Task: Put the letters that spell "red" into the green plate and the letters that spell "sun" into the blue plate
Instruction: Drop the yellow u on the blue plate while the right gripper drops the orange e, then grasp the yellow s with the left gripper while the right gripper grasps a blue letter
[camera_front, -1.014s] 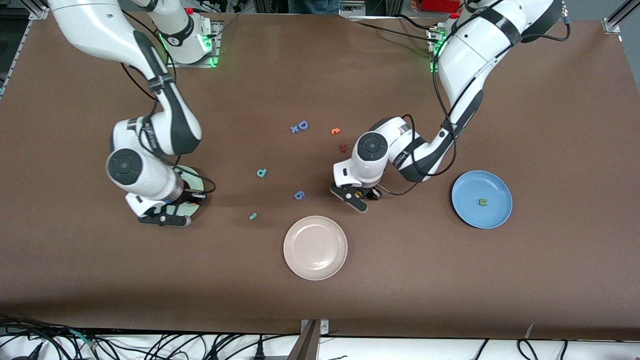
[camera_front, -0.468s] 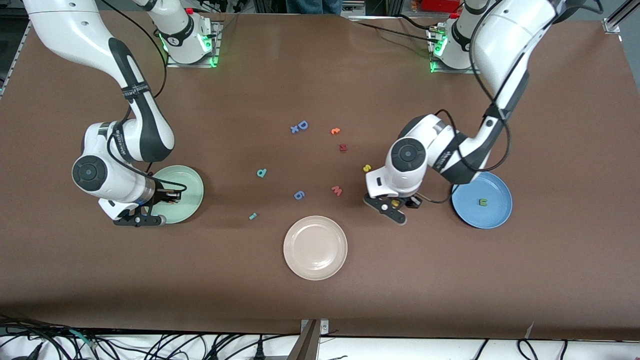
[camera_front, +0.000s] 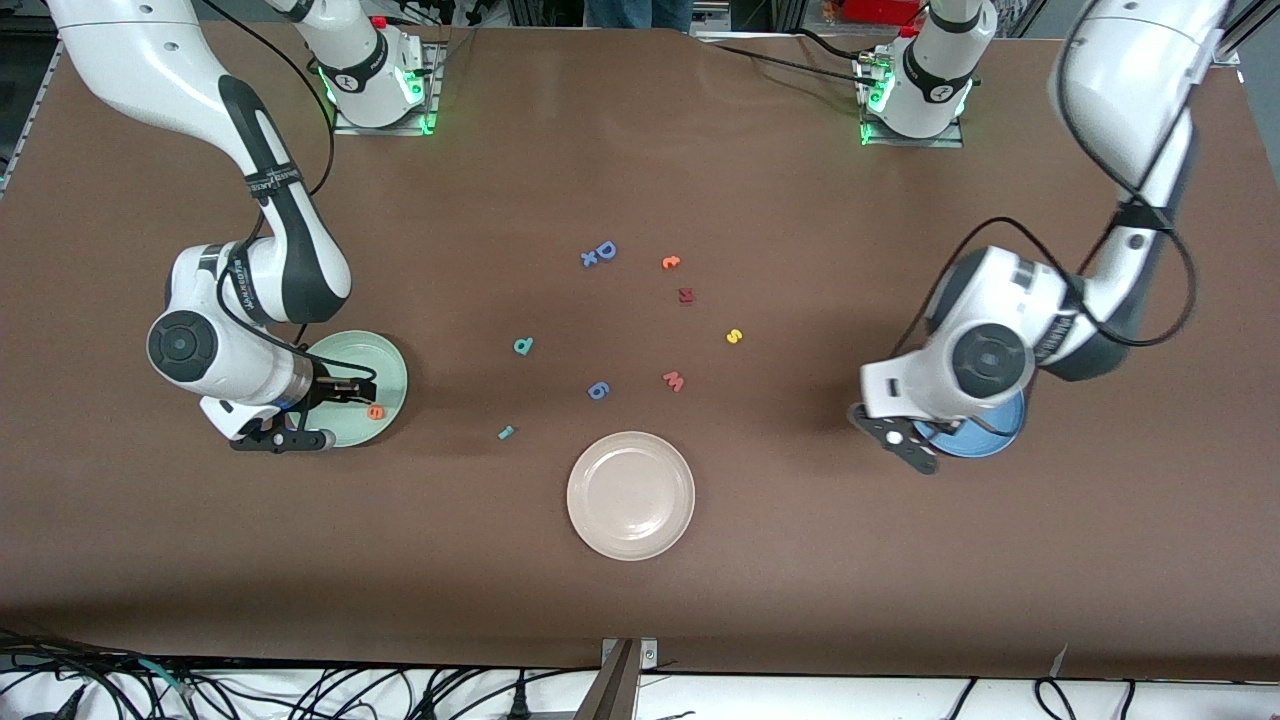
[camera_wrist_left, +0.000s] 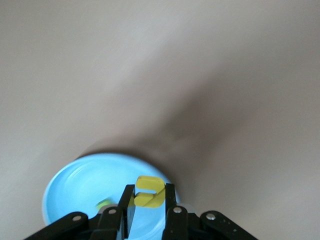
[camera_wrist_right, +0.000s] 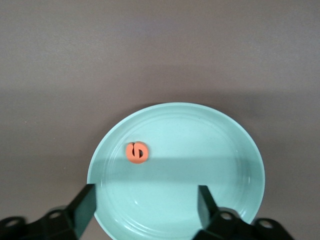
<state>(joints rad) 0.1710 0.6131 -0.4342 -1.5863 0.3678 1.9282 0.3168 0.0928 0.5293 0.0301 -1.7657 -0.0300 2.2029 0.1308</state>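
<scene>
- While the right gripper (camera_wrist_right: 145, 202) hangs over the green plate (camera_front: 385, 355) with jaws spread wide and empty, the orange "e" (camera_front: 375, 411) lies in that plate.
- Left gripper (camera_wrist_left: 150, 210) over the blue plate (camera_wrist_left: 75, 185), clamped tight on the yellow "s" letter (camera_wrist_left: 148, 191); an olive-green letter (camera_wrist_left: 103, 204) lies in the plate, blurred.
- Another yellow letter on the table, mid-table.
- Teal "d/p" (camera_front: 523, 346) and small teal piece (camera_front: 506, 432) on the table, between the green plate and the beige plate (camera_front: 630, 495).
</scene>
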